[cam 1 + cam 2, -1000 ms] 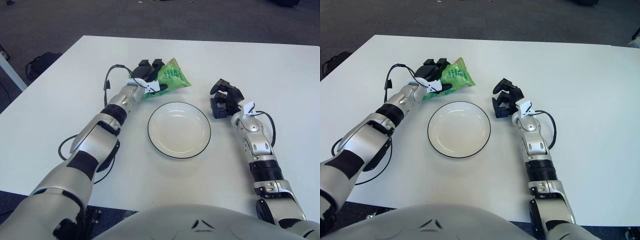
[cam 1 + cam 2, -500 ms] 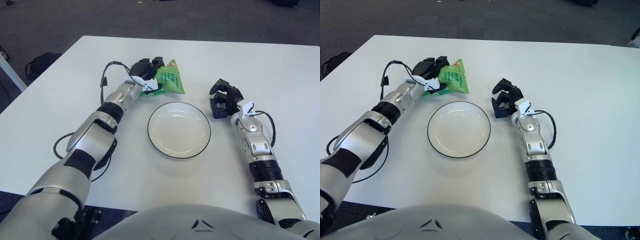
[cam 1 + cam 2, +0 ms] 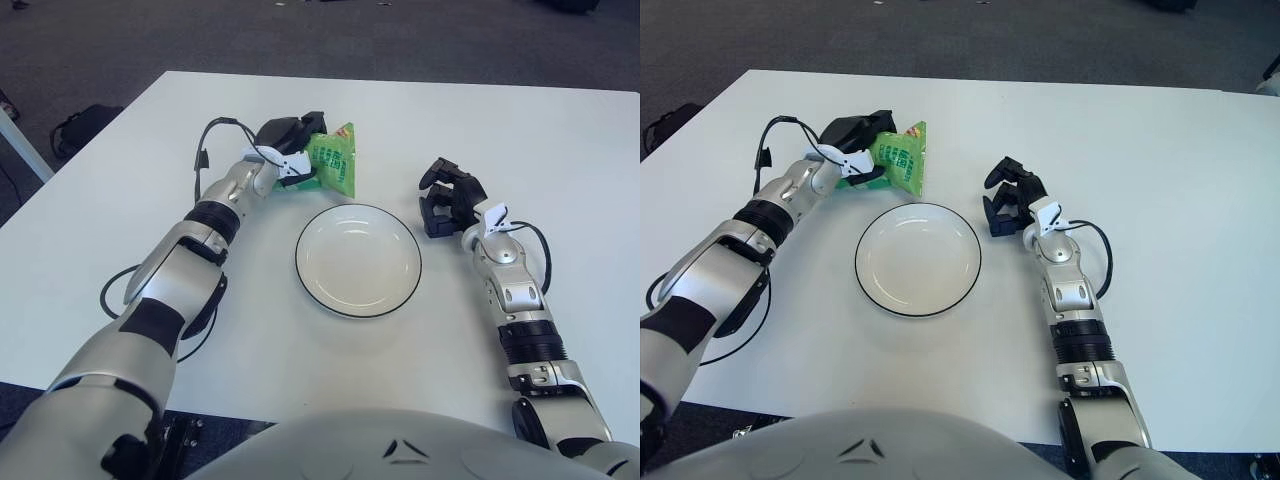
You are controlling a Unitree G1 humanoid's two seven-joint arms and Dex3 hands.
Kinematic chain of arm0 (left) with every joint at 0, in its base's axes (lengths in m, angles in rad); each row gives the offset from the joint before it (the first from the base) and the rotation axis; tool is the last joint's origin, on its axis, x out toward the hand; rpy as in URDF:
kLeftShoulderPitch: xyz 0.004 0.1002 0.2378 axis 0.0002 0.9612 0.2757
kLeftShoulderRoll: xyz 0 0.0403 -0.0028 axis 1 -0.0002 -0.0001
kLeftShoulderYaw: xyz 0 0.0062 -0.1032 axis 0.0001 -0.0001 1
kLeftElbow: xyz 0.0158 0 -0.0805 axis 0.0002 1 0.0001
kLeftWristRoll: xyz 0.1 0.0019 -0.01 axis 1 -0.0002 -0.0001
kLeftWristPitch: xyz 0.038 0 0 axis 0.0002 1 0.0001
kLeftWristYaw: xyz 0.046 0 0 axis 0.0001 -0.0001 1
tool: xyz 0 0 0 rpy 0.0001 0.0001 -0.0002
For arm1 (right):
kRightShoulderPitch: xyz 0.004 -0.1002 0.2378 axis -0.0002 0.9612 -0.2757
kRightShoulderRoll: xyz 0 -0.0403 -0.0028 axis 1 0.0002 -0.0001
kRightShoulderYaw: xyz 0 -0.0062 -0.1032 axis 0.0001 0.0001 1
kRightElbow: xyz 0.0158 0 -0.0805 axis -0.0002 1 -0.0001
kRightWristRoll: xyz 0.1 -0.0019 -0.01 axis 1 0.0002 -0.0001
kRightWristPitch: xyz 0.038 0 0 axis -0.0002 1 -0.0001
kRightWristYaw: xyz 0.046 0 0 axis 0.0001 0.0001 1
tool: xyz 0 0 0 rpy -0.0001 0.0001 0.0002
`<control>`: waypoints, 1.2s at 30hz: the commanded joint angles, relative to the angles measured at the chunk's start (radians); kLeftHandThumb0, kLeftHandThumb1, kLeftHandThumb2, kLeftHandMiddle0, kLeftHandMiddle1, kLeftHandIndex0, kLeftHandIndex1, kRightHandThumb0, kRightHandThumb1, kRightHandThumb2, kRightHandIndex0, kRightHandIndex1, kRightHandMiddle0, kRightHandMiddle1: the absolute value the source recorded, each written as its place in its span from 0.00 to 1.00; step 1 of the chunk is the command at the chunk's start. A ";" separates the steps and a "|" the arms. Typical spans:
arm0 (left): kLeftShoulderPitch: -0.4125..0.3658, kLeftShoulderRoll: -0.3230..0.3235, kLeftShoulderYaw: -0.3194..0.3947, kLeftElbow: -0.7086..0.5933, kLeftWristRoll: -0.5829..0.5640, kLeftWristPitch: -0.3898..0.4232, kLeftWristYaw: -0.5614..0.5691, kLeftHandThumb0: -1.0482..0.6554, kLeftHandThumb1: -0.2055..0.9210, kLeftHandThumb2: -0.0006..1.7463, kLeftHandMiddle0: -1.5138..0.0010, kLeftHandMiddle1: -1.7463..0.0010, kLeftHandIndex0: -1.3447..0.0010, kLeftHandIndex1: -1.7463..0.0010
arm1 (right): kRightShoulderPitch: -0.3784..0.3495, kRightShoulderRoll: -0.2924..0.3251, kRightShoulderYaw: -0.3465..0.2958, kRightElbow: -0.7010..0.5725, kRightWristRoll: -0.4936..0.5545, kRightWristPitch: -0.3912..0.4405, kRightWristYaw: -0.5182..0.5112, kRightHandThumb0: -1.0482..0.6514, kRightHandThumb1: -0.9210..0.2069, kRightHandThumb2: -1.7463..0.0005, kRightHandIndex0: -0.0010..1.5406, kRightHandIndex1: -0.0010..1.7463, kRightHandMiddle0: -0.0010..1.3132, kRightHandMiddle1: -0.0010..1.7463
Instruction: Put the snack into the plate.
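White table (image 3: 560, 150): one plate (image 3: 358, 260), one snack (image 3: 333, 166).

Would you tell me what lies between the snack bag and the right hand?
Only bare white table; both eye views show nothing between snack bag and right hand.

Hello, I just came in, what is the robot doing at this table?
The robot's left hand grips a green snack bag at the far side of the white plate, which holds nothing yet. The right hand shows idle to the right of the plate, fingers curled. Everything is on a white table.
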 commanded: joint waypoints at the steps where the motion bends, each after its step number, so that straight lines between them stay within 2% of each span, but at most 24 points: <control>1: -0.005 0.031 0.023 -0.052 -0.012 -0.012 -0.019 0.62 0.11 0.97 0.36 0.12 0.48 0.00 | 0.089 -0.005 0.025 0.065 -0.033 0.070 0.014 0.61 0.70 0.11 0.51 1.00 0.37 1.00; 4: 0.034 0.058 0.065 -0.221 -0.044 -0.026 -0.049 0.62 0.11 0.97 0.37 0.10 0.48 0.00 | 0.090 -0.009 0.029 0.067 -0.047 0.066 0.007 0.61 0.71 0.11 0.52 1.00 0.37 1.00; 8: 0.091 0.075 0.104 -0.425 -0.052 -0.002 -0.068 0.62 0.11 0.98 0.37 0.09 0.49 0.00 | 0.086 -0.012 0.030 0.075 -0.052 0.065 0.009 0.61 0.71 0.11 0.52 1.00 0.38 0.99; 12: 0.128 0.075 0.129 -0.522 -0.044 0.006 -0.052 0.62 0.11 0.98 0.38 0.08 0.48 0.00 | 0.082 -0.014 0.029 0.082 -0.047 0.063 0.019 0.61 0.70 0.11 0.51 1.00 0.37 1.00; 16: 0.192 0.070 0.169 -0.700 -0.078 0.017 -0.095 0.62 0.11 0.99 0.38 0.07 0.48 0.00 | 0.078 -0.014 0.023 0.091 -0.033 0.061 0.032 0.61 0.67 0.13 0.50 1.00 0.35 1.00; 23: 0.262 0.068 0.189 -0.870 -0.107 0.009 -0.161 0.62 0.11 0.99 0.39 0.05 0.49 0.00 | 0.071 -0.014 0.021 0.099 -0.035 0.057 0.034 0.61 0.70 0.12 0.51 1.00 0.37 0.99; 29: 0.291 0.073 0.194 -0.954 -0.131 0.016 -0.243 0.62 0.11 1.00 0.39 0.04 0.49 0.00 | 0.074 -0.014 0.026 0.091 -0.039 0.051 0.033 0.61 0.71 0.11 0.52 1.00 0.40 0.96; 30: 0.294 0.072 0.196 -0.964 -0.133 0.018 -0.254 0.62 0.11 1.00 0.39 0.04 0.49 0.00 | 0.074 -0.014 0.026 0.090 -0.040 0.051 0.033 0.61 0.69 0.13 0.48 1.00 0.42 0.98; 32: 0.312 0.077 0.198 -1.022 -0.167 0.028 -0.313 0.62 0.11 1.00 0.39 0.04 0.49 0.00 | 0.075 -0.016 0.029 0.085 -0.040 0.055 0.037 0.61 0.68 0.13 0.46 1.00 0.42 0.98; 36: 0.347 0.087 0.207 -1.109 -0.223 0.042 -0.398 0.62 0.11 1.00 0.39 0.04 0.49 0.00 | 0.074 -0.021 0.036 0.080 -0.047 0.053 0.040 0.61 0.70 0.13 0.50 1.00 0.40 0.96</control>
